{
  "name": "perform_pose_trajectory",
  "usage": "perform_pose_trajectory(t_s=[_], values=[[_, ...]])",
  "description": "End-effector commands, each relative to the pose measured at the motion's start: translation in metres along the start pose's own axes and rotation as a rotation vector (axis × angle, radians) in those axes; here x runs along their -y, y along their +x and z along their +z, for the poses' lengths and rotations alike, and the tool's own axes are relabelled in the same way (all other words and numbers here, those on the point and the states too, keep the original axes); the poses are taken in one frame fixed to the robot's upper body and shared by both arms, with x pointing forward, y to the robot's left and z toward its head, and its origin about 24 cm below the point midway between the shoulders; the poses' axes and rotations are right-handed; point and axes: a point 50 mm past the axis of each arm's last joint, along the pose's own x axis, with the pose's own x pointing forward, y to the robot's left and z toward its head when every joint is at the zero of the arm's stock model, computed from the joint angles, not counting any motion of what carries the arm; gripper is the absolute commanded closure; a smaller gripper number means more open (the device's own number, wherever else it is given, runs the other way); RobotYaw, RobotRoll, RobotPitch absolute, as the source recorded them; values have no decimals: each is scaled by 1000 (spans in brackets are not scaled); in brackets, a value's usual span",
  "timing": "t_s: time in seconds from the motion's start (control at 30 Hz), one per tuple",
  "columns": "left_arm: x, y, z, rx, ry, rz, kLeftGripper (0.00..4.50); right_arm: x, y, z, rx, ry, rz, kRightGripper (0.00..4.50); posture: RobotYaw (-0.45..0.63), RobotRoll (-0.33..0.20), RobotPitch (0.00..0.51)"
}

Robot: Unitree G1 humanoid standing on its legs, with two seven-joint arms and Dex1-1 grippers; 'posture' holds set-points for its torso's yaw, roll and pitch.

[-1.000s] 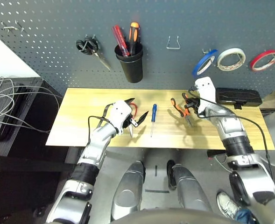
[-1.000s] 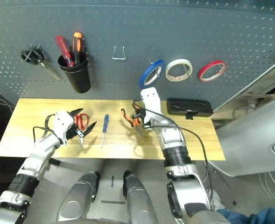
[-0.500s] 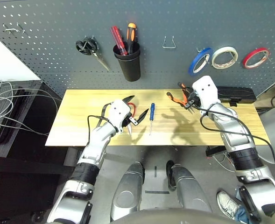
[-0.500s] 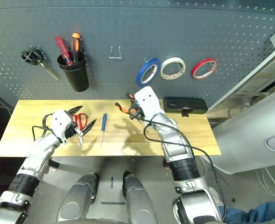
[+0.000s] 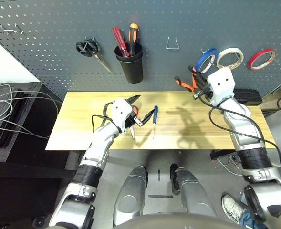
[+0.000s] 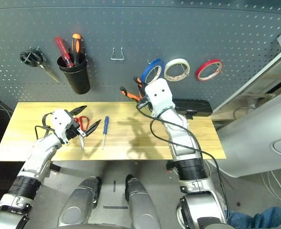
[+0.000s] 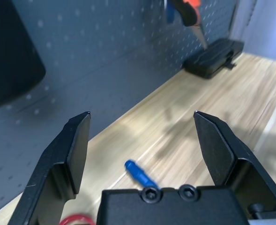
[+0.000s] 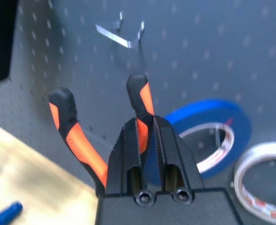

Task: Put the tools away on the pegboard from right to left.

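Fingers of R gripper are pinching the pliers by one handle, just below the hook, blue tape beside. L gripper fingers are standing spread, hovering over screwdriver and scissors on bench.

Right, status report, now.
Right gripper shut on pliers, raised toward metal hook. Left gripper open over scissors. Nothing in the way.

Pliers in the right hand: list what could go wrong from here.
1. The right hand pinches only one handle of the pliers; the other splays free, so they could swivel or slip.
2. The metal hook is narrow, so the handles may miss it.
3. The blue tape ring hangs close by and could get knocked.
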Motion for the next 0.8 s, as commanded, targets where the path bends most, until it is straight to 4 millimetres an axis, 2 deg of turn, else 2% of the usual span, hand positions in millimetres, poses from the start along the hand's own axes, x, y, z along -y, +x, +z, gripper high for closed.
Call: perform_pose_trajectory(t_s=[0.03,0.27,0.43,0.8], values=[[2,2,6,38,-51,-14,0,4,1,20,101,16,-13,4263,122,0,203],[2,5,21,108,-97,-24,0,6,7,44,198,49,-28,4263,118,0,209],[-6,8,33,144,-80,14,0,13,17,64,261,83,-68,4263,120,0,210],[-10,11,40,157,-56,24,0,28,37,101,372,150,-121,4263,127,0,207]])
